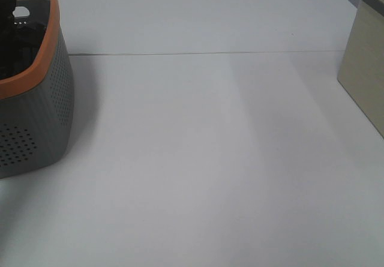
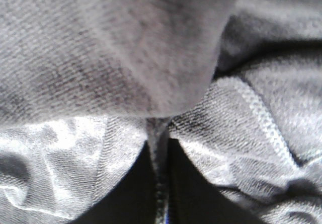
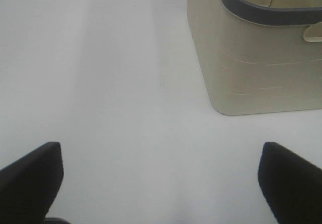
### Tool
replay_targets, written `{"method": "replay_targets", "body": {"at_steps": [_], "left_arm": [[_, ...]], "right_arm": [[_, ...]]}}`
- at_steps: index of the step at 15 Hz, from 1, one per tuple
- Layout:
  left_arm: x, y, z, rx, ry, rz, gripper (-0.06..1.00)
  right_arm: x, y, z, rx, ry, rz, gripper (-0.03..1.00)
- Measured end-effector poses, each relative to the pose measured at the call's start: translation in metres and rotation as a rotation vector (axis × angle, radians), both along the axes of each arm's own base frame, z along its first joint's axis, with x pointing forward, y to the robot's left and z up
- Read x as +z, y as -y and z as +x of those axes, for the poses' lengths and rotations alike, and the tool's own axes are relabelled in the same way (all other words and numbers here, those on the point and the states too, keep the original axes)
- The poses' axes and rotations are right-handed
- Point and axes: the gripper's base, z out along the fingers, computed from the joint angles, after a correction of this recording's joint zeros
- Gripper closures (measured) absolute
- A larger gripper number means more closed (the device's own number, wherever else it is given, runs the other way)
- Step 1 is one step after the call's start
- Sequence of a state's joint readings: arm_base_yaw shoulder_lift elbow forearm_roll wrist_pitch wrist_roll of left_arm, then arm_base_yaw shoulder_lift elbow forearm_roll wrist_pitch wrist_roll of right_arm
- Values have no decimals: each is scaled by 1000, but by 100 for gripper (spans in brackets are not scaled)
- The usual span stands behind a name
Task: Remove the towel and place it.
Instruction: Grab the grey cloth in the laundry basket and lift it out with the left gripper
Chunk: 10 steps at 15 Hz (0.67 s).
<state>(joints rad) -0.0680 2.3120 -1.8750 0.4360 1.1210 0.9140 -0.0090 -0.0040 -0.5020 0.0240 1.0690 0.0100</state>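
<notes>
The towel (image 2: 126, 58) fills the left wrist view as dark grey terry cloth with a stitched hem, bunched in folds. My left gripper (image 2: 160, 151) is down in the cloth, its two dark fingers pressed together on a thin fold of the towel. In the exterior high view only the dark left arm (image 1: 7, 33) shows, reaching down into the grey basket with an orange rim (image 1: 53, 21); the towel and gripper are hidden inside it. My right gripper (image 3: 161, 183) is open and empty, well above the white table, out of the exterior view.
A beige bin with a dark grey rim (image 1: 365, 81) stands at the right edge of the table and also shows in the right wrist view (image 3: 251, 68), just ahead of the right gripper. A white table (image 1: 204, 159) lies between basket and bin.
</notes>
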Motion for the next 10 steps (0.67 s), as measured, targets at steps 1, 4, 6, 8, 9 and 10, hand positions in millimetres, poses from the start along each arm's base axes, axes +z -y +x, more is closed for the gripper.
{"method": "replay_targets", "body": {"at_steps": [1,4,6,8,9,10], "left_arm": [[0,0,0,-4,-1,2,94],[3,0,0,4,8,0,94],[17,-1,-2,50,45,-4,94],[39,-2,-8,91,78,-3,94],[53,-3,-12,109,96,-4,94],[71,-3,-18,142,124,-17,94]], "right_arm": [[0,0,0,0,0,0,1],[0,0,0,0,0,0,1],[0,0,0,0,0,0,1],[0,0,0,0,0,0,1],[0,0,0,0,0,0,1],[0,0,0,0,0,0,1]]}}
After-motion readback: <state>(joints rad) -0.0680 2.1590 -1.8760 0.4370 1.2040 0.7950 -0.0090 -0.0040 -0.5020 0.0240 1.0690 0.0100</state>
